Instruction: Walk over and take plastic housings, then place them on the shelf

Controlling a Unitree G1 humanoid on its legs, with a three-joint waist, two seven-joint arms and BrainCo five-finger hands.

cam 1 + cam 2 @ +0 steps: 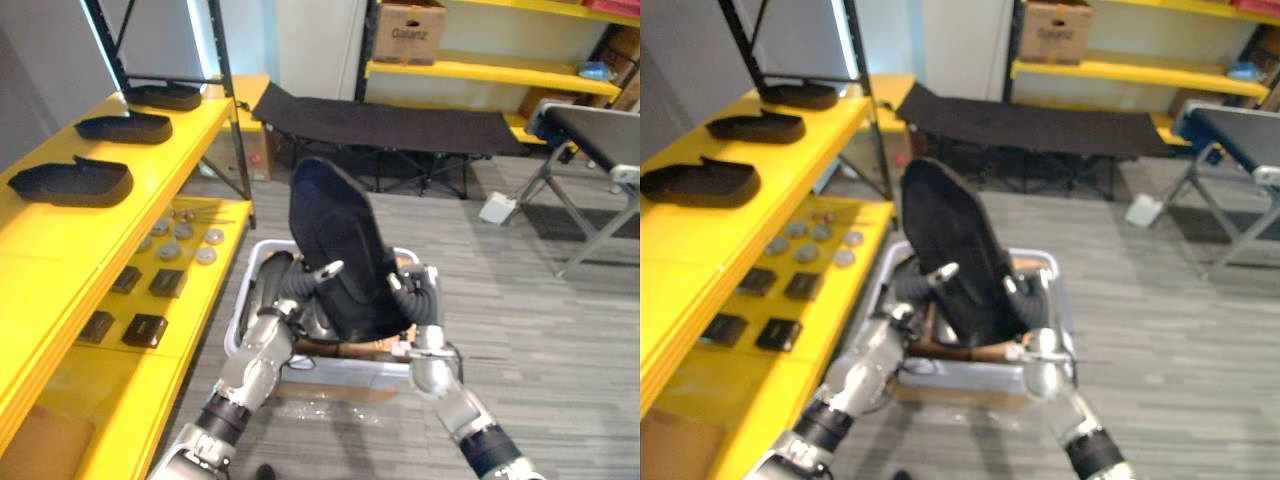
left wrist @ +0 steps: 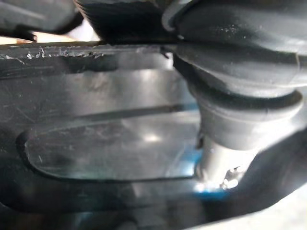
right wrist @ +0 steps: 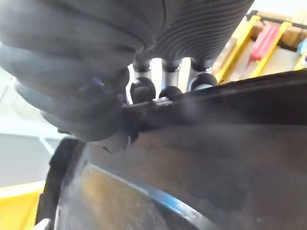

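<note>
While hands point(image 1: 290, 288) point(image 1: 418, 292) grip one housing point(image 1: 338, 245), three point(image 1: 70, 182) point(image 1: 125, 127) point(image 1: 165, 95) sit shelved

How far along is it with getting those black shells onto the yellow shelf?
Done: three black housings lie on the yellow shelf. In hand: a fourth housing, gripped between the left hand and right hand, above the white bin. Left: carry it and set it on the shelf; whether more remain in the bin is hidden.

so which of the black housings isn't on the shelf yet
The housing standing upright, gripped by the left hand and right hand over the white bin; the other three lie flat on the yellow shelf.
</note>
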